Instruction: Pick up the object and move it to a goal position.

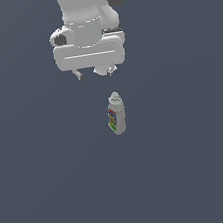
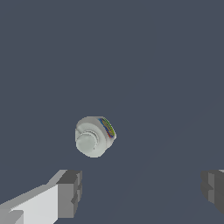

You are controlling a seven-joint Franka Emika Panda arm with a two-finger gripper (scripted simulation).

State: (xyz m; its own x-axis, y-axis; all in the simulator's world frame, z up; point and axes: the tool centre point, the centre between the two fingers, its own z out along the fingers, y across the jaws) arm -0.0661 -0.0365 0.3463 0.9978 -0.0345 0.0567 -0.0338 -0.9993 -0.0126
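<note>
The white end effector (image 1: pixel 94 74) hangs with its fingers pointing down and spread wide, holding nothing. In the wrist view the two grey fingertips (image 2: pixel 70 192) sit far apart at the picture's edges, with bare surface between them. The wide spread probably prepares it to drop around something narrower than its opening.

Beyond the fingers stands the object, a small pale grey-white bottle (image 1: pixel 116 114) with a rounded cap and a multicoloured label. It is upright on the dark blue-grey tabletop (image 1: pixel 192 162). In the exterior view it sits below the end effector in the picture and slightly toward that view's right, clearly apart from it. The wrist view looks almost straight down onto its cap (image 2: pixel 86 142), with the bottle off the line between the fingertips, so the end effector does not appear to be centred over it. No goal marker is visible in either view.
</note>
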